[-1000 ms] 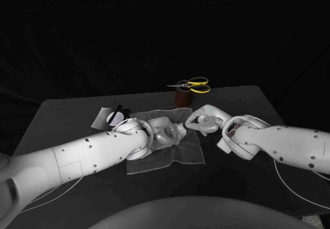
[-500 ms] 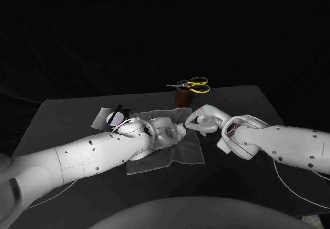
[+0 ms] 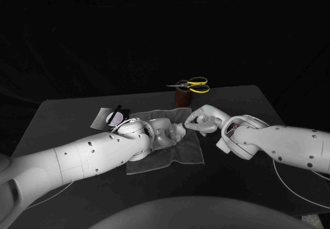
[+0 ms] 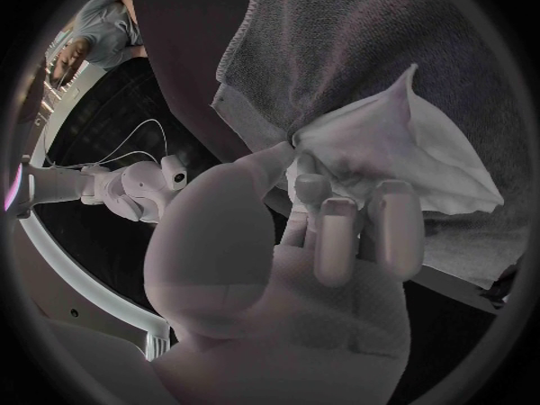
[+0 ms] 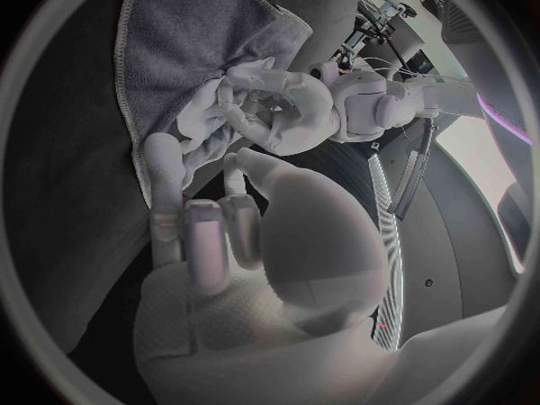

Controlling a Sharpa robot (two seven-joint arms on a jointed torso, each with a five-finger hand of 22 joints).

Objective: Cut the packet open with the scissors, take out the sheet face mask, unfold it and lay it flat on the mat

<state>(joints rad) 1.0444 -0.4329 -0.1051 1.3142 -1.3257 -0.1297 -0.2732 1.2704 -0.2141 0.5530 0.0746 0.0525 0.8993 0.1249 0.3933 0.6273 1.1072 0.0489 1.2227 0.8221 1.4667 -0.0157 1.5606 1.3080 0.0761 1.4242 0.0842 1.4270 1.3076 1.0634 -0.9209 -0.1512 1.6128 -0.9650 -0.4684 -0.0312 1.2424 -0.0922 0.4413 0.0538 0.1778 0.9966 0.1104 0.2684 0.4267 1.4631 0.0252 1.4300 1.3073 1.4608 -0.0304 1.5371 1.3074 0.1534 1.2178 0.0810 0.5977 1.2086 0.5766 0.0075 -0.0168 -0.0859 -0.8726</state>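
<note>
Black table (image 3: pixel 65 121) carries grey mat (image 3: pixel 172 156), packet (image 3: pixel 105 117); brown cup (image 3: pixel 183 98) behind.

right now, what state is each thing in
sheet mask: out, crumpled, held by left hand over mat
mat: spread flat
scissors: closed, resting on brown holder
packet: lying beside mat
right hand: beside sheet mask, grip unclear

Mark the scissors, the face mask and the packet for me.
scissors (image 3: pixel 187 85), head view, at the pivot by the yellow handles.
sheet face mask (image 4: pixel 394 148), left wrist view, crumpled middle.
packet (image 3: pixel 103 118), head view, its silver face.
</note>
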